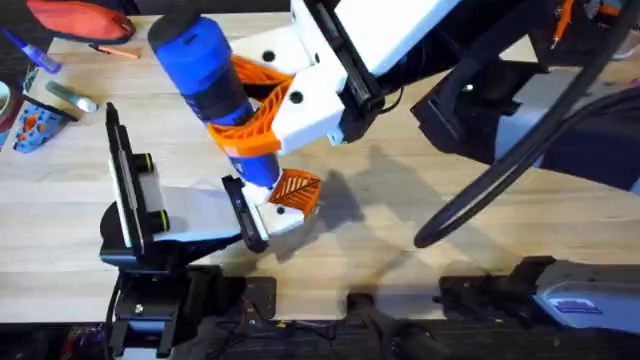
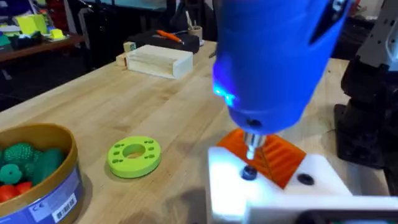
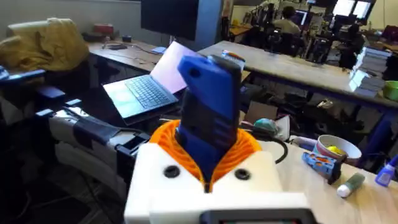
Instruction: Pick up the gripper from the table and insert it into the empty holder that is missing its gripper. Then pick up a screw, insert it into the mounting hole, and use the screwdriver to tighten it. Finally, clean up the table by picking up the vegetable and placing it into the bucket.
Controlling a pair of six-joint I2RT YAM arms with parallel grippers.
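A chunky bright-blue plastic screwdriver (image 1: 205, 62) with a dark band and a thin silver tip sits in the white right hand (image 1: 262, 110) with orange ribbed pads. Below it, the left gripper's plain white plastic finger carries an orange ribbed wedge (image 2: 273, 155). The pale wooden worktop (image 1: 420, 200) shows straight grain. A flat bright-green ring disc (image 2: 134, 155) lies near a tan-rimmed bucket (image 2: 43, 177) with a dark blue band, holding green and red toys.

The screwdriver (image 2: 273, 56) stands over the left gripper's finger; open table (image 1: 480, 170) lies right.
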